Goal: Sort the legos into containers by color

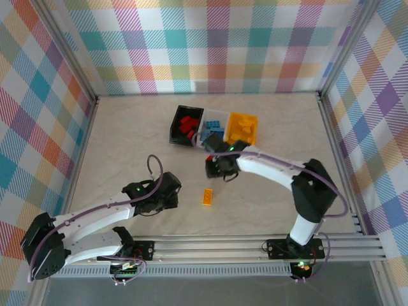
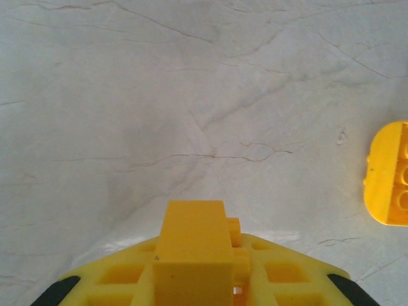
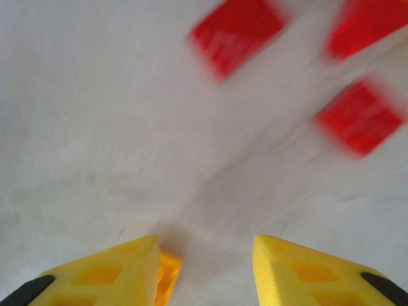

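Three containers stand in a row at the back: a black bin [image 1: 176, 125] with red legos [image 1: 188, 123], a white bin [image 1: 205, 120] with blue legos [image 1: 215, 126], and a yellow-orange bin [image 1: 245, 118]. My left gripper [image 1: 169, 199] [image 2: 197, 290] is shut on a yellow lego [image 2: 194, 248], low over the table. Another yellow-orange lego [image 1: 208, 197] [image 2: 390, 173] lies loose just to its right. My right gripper [image 1: 217, 167] [image 3: 204, 255] hovers just in front of the bins, jaws a little apart, with the loose yellow-orange lego on the table below, beyond its left finger. Blurred red legos [image 3: 237, 32] lie ahead.
Plaid walls with metal posts [image 1: 76, 70] close in the pale marble table [image 1: 127, 134] on three sides. An aluminium rail [image 1: 255, 245] runs along the near edge by the arm bases. Open tabletop lies to the left and right of the bins.
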Tool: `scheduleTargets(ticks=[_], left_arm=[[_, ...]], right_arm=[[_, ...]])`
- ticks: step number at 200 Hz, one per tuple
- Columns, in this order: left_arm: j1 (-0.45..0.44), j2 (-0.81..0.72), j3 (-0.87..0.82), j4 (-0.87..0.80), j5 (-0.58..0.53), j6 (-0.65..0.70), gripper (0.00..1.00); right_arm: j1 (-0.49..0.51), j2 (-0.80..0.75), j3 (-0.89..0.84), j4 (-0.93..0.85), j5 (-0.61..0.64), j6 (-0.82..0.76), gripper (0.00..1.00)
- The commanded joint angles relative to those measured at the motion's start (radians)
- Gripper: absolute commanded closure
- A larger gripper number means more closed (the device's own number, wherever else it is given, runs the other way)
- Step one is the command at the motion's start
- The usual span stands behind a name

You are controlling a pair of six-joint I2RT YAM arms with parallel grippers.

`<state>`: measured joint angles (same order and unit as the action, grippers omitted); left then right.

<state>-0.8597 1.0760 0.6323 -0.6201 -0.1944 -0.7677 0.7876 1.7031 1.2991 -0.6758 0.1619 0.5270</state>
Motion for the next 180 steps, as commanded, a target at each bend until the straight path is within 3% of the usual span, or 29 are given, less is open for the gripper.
scheduleTargets(ticks=[1, 19, 38, 58, 77, 135, 180], left_arm=[[0.003, 0.055, 0.062, 0.074, 0.035, 0.055, 0.74], [0.004, 0.110, 0.116, 0.073, 0.034, 0.084, 0.74], [0.004, 0.155, 0.167, 0.060, 0.027, 0.109, 0.73], [0.007, 0.198, 0.235, 0.059, 0.026, 0.152, 0.73], [0.010, 0.302, 0.365, 0.051, 0.042, 0.221, 0.73], [0.063, 0.801, 0.985, 0.027, 0.141, 0.421, 0.74], [0.074, 1.190, 1.523, -0.082, 0.177, 0.491, 0.75]], right_arm=[[-0.113, -0.023, 0.071, 0.001, 0.023, -0.118, 0.57], [-0.201, 0.018, 0.138, 0.005, -0.072, -0.140, 0.57], [-0.189, 0.051, 0.173, -0.019, -0.111, -0.148, 0.49], [-0.170, 0.006, 0.075, 0.015, -0.074, -0.115, 0.48], [-0.207, -0.145, -0.062, 0.057, -0.021, -0.071, 0.44], [-0.237, -0.546, -0.359, -0.080, 0.065, -0.018, 0.41], [-0.238, -0.750, -0.549, -0.064, -0.047, 0.042, 0.41]])
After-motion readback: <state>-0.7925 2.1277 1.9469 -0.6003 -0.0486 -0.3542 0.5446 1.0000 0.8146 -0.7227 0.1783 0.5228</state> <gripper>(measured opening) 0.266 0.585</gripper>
